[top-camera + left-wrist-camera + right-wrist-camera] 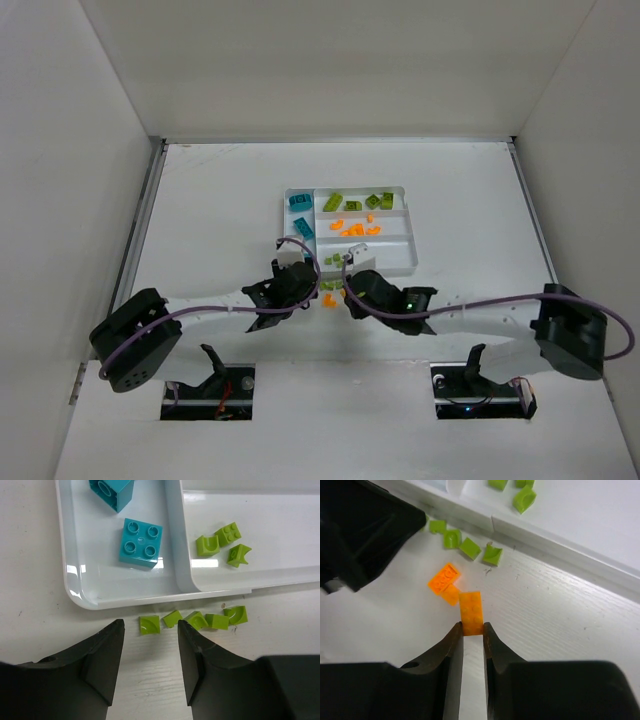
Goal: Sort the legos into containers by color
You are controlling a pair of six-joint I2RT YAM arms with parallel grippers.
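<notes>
Table [560, 610]: R jaws pinch orange lego [471, 612]; L jaws spread nr green legos [196, 620] outside tray [150, 599].

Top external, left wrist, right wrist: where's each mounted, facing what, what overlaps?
Top external: above and behind, looking down at the table and white tray; left arm and right arm show.
Left wrist: on the left arm, facing the tray corner holding teal bricks; left gripper open before green bricks on the table.
Right wrist: on the right arm, facing the table beside the tray; right gripper shut on orange brick.
Shared: both wrist views show those green bricks and tray edge.
</notes>
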